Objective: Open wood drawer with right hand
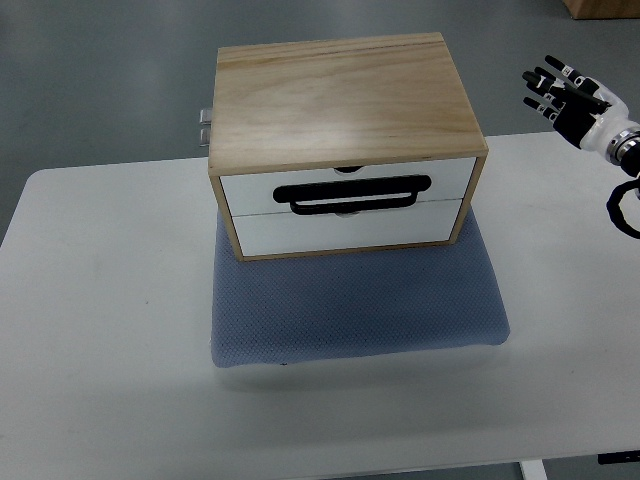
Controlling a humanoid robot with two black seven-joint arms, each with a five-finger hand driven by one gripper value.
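The wooden drawer box [345, 140] stands near the far middle of the white desk [100, 330], its rear part reaching past the desk's far edge. Its front faces the camera and shows two white drawer fronts, one above the other, both flush with the wooden frame. A black loop handle [354, 194] lies across the seam between the upper drawer [250, 188] and the lower drawer [340, 230]. A small metal fitting [204, 124] sticks out from the box's left side. The box rests on the far part of a blue-grey foam mat [355, 315] that spreads toward the near edge of the desk. The right hand [562, 92] hovers at the picture's upper right, well apart from the box, its black fingers [541, 80] spread and holding nothing. A black cable loop [622, 208] hangs below its wrist.
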